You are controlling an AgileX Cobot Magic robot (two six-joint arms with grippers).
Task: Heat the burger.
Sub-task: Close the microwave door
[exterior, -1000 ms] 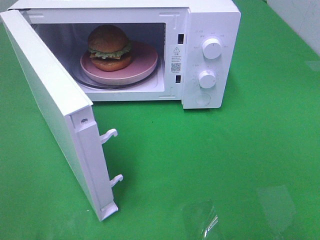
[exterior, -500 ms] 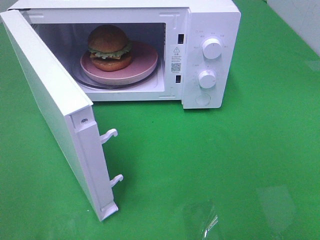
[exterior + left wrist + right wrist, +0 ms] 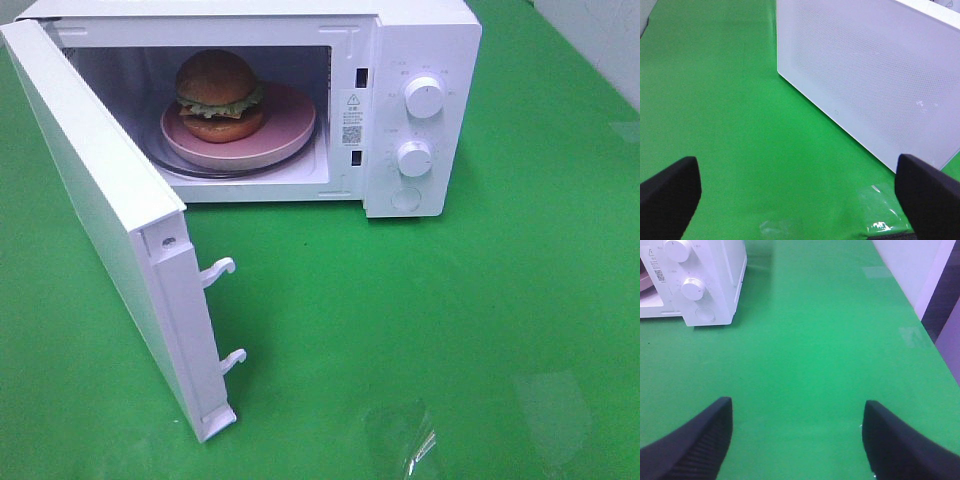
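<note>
The burger (image 3: 218,96) sits on a round pink plate (image 3: 285,130) inside the white microwave (image 3: 420,40), whose door (image 3: 100,220) hangs wide open toward the front left. Neither gripper shows in the exterior high view. In the left wrist view my left gripper (image 3: 800,192) is open over bare green cloth, facing the outer face of the microwave door (image 3: 875,75). In the right wrist view my right gripper (image 3: 797,440) is open above the cloth, well away from the microwave's control panel (image 3: 695,285). Nothing lies between either pair of fingers.
Two white knobs (image 3: 425,97) and a round button (image 3: 406,199) sit on the microwave's right panel. Two door latch hooks (image 3: 220,270) stick out from the door edge. A green cloth (image 3: 450,320) covers the table. The table's right edge (image 3: 920,325) meets a white wall.
</note>
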